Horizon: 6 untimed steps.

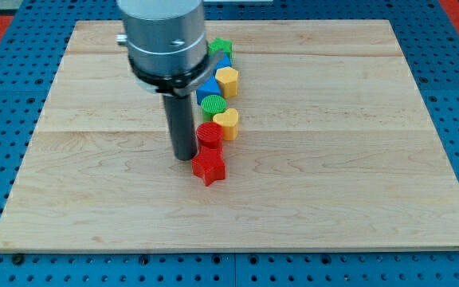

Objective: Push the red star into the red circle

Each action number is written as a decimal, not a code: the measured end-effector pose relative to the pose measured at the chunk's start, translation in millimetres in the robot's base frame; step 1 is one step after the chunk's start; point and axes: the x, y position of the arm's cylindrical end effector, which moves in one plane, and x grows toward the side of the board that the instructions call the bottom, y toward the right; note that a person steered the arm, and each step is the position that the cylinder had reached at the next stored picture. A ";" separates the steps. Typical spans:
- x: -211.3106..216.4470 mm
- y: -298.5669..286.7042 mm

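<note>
The red star (209,167) lies on the wooden board just below the red circle (209,134), and the two touch or nearly touch. My tip (185,156) rests on the board just left of both, beside the gap between them and close to the star's upper left point. The rod rises to the arm's grey body at the view's top.
A column of blocks runs up from the red circle: a yellow heart (227,122), a green circle (213,104), a blue block (208,88), a yellow block (227,80), another blue block (223,61) and a green star (221,47). The wooden board (357,159) lies on a blue pegboard.
</note>
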 end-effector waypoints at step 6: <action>37.4 46.1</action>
